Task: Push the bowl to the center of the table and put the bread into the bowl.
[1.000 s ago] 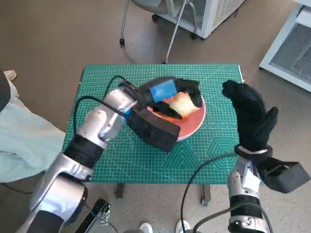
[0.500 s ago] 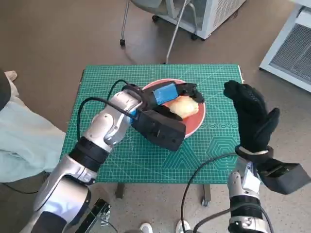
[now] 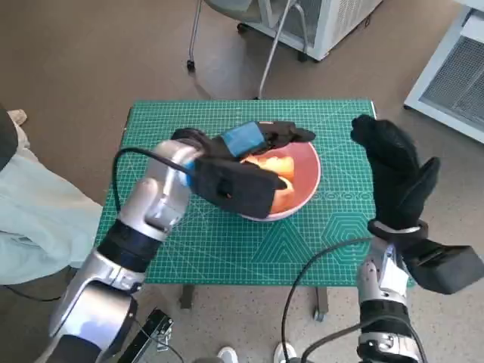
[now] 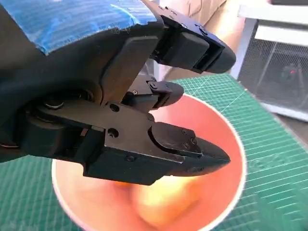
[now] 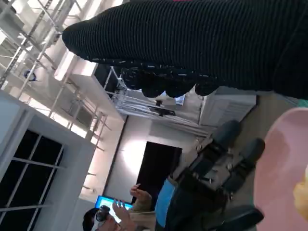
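— bowl (image 3: pixel 302 178) sits on the green mat (image 3: pixel 227 249), a bit toward the far, right part of the table, pink and round. where is the bread?

— bread (image 3: pixel 276 168) lies inside the bowl, pale yellow, partly hidden in the head view by the camera block on the left wrist. the left wrist view shows it too, blurred, low in the bowl (image 4: pixel 226 144) under the fingers.

— left hand (image 3: pixel 261 138), what does it do?

— it hangs over the bowl's far left side, blue tape up, black fingers (image 4: pixel 192 48) reaching out across the rim. in the left wrist view the fingers are spread with gaps between them and nothing sits in them. the bread (image 4: pixel 163 202) lies below them, apart from the fingertips.

— right hand?

— right hand (image 3: pixel 393 178) is raised beside the bowl on the right, over the mat's right edge, glove upright, fingers loosely spread, holding nothing. it does not touch the bowl. in the right wrist view the glove (image 5: pixel 192 43) runs as a dark band, with a slice of the pink bowl (image 5: pixel 281 168) at the edge.

— anything else?

— a person (image 3: pixel 30 212) in pale clothing sits at the left of the table, and a person (image 5: pixel 120 216) shows in the room in the right wrist view. chair legs (image 3: pixel 265 45) stand on the floor past the table.
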Robot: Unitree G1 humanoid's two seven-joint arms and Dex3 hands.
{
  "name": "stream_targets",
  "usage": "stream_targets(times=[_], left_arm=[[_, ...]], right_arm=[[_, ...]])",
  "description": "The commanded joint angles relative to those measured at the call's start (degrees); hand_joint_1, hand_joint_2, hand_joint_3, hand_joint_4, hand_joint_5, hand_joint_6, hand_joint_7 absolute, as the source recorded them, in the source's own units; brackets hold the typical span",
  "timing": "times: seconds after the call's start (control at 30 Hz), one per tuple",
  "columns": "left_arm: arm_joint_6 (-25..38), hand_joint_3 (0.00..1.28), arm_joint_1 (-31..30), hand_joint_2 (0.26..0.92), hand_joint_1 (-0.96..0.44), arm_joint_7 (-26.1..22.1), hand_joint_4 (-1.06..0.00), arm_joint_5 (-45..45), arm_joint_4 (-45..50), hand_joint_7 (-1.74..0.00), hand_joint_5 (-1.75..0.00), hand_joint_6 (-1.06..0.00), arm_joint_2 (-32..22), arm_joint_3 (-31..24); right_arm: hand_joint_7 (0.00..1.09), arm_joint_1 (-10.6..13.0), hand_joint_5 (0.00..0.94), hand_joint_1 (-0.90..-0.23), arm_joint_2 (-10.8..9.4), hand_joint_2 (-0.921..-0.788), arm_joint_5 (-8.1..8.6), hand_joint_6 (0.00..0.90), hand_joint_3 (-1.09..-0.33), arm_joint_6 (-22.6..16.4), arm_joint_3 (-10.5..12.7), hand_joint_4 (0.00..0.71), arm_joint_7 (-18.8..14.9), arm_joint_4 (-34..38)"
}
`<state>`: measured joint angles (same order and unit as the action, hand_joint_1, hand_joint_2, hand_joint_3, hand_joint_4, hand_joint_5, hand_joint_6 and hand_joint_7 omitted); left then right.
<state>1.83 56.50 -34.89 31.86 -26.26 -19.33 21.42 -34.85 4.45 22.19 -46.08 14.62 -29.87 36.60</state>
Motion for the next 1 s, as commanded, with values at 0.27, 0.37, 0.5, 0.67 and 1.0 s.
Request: stream_targets(times=[0.27,0.37,0.5,0.67,1.0], left_arm=[[-1.15,0.01,-5.46,0.908,-0.12,0.87,-0.26,-11.11,5.82,-0.14,-0.01,-0.45,-3.6,-9.45],[-4.44,0.01,-8.02,0.908,-0.13,3.2,-0.3,-14.71,6.75,-0.15,-0.03,-0.49,-4.02,-12.86],[-11.84,0.01,-10.91,0.91,-0.14,6.99,-0.4,-19.38,5.44,-0.17,-0.07,-0.52,-3.53,-16.86],[-20.85,0.03,-14.9,0.918,-0.14,13.02,-0.47,-25.42,4.77,-0.19,-0.08,-0.54,-0.35,-21.84],[-28.3,0.17,-20.77,0.921,-0.11,21.66,-0.48,-30.17,7.68,-0.19,-0.05,-0.48,5.47,-25.14]], right_arm=[[0.75,-2.28,0.003,-0.603,2.13,-0.921,-2.96,0.056,-0.7,2.14,-0.85,0.389,3.32,-3.56],[0.75,-3.08,0.005,-0.599,2.63,-0.921,-3.74,0.052,-0.703,1.91,-0.92,0.392,4.2,-3.9],[0.76,-3.73,0.007,-0.594,3.02,-0.921,-5.25,0.052,-0.707,1.71,-1.15,0.396,5.97,-4.54],[0.76,-4.78,0.007,-0.594,3.37,-0.921,-7.19,0.055,-0.714,1.83,-1.44,0.397,8.3,-4.47],[0.76,-5.45,0.011,-0.587,3.49,-0.921,-8.99,0.059,-0.723,3.19,-2.36,0.405,11.14,-5.08]])
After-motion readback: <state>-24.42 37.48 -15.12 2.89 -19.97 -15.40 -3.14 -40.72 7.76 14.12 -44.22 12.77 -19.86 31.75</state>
